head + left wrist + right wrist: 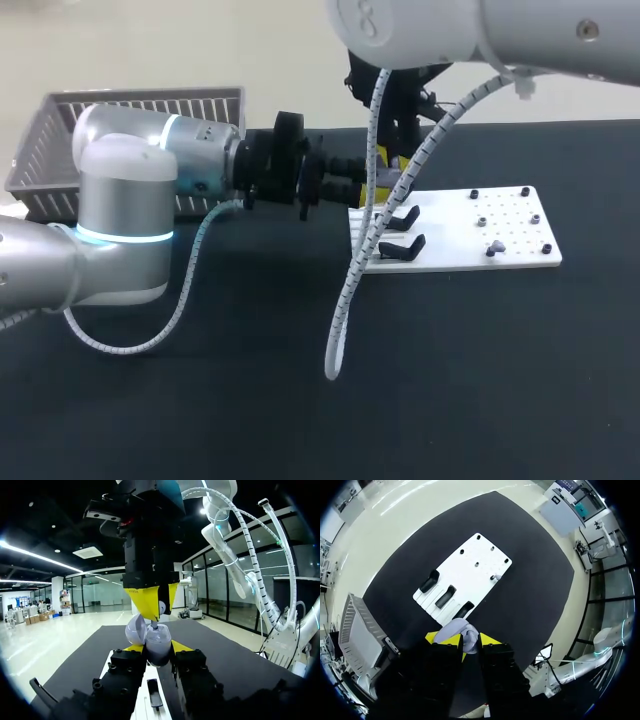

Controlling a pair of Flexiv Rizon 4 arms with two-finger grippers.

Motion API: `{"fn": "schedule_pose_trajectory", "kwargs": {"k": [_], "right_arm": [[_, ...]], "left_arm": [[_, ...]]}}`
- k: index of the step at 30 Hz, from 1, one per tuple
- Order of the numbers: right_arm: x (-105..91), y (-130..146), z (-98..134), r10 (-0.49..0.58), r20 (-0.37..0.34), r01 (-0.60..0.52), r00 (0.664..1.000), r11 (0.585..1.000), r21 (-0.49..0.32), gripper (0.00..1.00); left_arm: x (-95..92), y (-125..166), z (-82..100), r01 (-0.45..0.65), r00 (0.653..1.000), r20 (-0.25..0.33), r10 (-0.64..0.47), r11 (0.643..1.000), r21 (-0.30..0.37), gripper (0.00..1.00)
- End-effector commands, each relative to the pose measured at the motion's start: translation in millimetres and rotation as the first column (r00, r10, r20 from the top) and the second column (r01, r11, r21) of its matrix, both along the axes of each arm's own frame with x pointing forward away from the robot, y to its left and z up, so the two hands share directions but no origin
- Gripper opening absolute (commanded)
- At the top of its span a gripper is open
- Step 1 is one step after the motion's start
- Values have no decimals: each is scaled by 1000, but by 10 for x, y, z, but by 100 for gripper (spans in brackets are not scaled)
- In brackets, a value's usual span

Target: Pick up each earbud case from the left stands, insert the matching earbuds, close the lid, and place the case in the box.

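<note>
While the basket (pixel 55 150) at the table's rear left corner hides its contents, the left gripper (pixel 157 648), arm level, pinches the open case (pixel 160 652) near the board's (pixel 450 225) left edge. The right gripper (pixel 158 612) points straight down, pinching an earbud (pixel 155 626) at the case's mouth. Insertion appears under way; closing and boxing remain. One spare earbud (pixel 492 247) sits on the board.

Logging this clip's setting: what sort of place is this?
Probably a robotics lab bench: the left gripper holds an earbud case above a black table with a white fixture board and a grey basket.
</note>
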State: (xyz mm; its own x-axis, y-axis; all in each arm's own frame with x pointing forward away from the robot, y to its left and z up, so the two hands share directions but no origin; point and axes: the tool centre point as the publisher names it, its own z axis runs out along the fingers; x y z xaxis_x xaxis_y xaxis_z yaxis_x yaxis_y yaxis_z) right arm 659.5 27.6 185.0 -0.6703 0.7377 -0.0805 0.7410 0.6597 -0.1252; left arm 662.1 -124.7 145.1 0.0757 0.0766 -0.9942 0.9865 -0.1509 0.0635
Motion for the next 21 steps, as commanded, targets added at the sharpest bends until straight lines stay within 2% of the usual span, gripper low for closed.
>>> {"fn": "schedule_pose_trajectory", "kwargs": {"k": [1, 9, 10, 11, 12, 16, 21], "right_arm": [[-10, -25, -31, 2, 2, -2, 1000, 1000, 6, 0], [8, -15, -70, 4, -3, -4, 1000, 1000, 16, 0], [8, -14, -71, 2, -6, -2, 1000, 1000, 22, 19], [8, -13, -72, 1, -7, -1, 1000, 1000, 27, 49], [7, -14, -73, 0, -8, 1, 1000, 999, 35, 100], [-57, -29, -12, -5, -1, 5, 1000, 996, 85, 100], [-236, -44, 121, 5, 23, -8, 1000, 989, 145, 100]], "left_arm": [[4, 6, -5, -1, 1000, 1, 1, 1000, -2, 0], [4, 6, -5, -1, 1000, 1, 1, 1000, -2, 0], [4, 6, -5, -1, 1000, 1, 1, 1000, -2, 0], [4, 6, -5, -1, 1000, 1, 1, 1000, -2, 0], [4, 6, -5, -1, 1000, 1, 1, 1000, -2, 0], [4, 6, -5, -1, 1000, 1, 1, 1000, -2, 0], [4, 6, -5, -1, 1000, 1, 1, 1000, -2, 0]]}}
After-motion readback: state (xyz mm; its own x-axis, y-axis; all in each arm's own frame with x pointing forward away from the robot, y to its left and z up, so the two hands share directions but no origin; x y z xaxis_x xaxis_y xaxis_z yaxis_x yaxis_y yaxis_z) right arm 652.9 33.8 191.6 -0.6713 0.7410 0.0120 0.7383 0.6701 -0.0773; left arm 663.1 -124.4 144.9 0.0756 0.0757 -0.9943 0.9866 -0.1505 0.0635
